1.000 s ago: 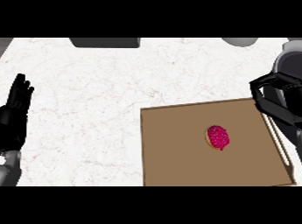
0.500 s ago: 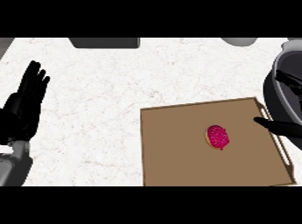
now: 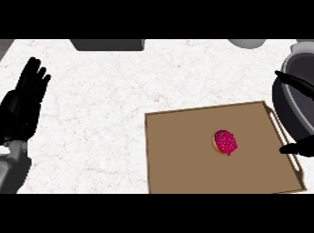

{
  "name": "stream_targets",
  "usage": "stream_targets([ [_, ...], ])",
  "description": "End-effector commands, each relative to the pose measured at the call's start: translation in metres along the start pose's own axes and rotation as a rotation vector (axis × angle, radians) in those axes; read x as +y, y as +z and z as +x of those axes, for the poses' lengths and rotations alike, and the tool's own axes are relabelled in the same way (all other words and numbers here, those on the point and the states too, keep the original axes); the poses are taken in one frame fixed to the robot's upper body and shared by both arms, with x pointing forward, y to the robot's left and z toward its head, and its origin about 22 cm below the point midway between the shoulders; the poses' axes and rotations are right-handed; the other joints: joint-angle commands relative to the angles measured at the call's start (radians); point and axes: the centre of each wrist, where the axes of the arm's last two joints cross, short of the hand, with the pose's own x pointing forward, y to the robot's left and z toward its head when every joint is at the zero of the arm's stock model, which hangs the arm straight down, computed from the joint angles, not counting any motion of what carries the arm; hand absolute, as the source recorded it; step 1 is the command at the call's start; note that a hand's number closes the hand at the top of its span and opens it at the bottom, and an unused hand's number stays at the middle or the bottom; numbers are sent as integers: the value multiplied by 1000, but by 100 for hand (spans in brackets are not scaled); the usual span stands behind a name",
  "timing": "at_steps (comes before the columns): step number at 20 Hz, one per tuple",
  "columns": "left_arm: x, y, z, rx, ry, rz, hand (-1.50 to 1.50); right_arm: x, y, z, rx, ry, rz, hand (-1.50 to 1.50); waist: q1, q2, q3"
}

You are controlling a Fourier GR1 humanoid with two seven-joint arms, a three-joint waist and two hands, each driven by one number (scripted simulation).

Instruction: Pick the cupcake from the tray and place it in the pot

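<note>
Meanwhile, the right hand (image 3: 306,148) had changed the most. One second before it was held high near the top right corner of the tray, with its fingers curled; by this moment it had come down along the right rim of the tray (image 3: 186,136) and had spread out. One dark finger lay at about 3 o'clock from the cupcake (image 3: 224,141), just at the tray's handle side, and another stretched higher up across the pot (image 3: 300,95). The fingers looked straight and held nothing, so I judged this hand as released and getting ready to reach.

The cupcake itself had not moved. It lay with its pink top visible on the brown tray, a little right of the tray's centre, apart from both hands. The pot stood at 2 o'clock from the cupcake, beside the right edge of the tray, and the right hand hid part of it.

The left hand (image 3: 19,111) had shifted only a little at the left side of the counter (image 3: 119,91), at 9 o'clock from the tray. Its fingers pointed upward and were relaxed, so it was resting and took no part.

For the task this meant, in my judgement, that the picking was only starting. The right hand was now lower and farther out to the right, but the grasp was not yet done, and the placing in the pot remained fully ahead.
</note>
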Motion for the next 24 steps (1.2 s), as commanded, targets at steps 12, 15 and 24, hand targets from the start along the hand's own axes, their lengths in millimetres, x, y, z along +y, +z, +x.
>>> stream_targets([
  [12,-3,5,-12,-4,16,-11,0,58,-36,72,249,224,403,-150,4,3,2],
  [15,-4,11,0,-11,-5,4,0,71,-36,68,263,227,412,-150,5,3,3],
  [24,6,-1,4,2,8,14,0,109,-43,73,355,300,412,-150,5,4,2],
])
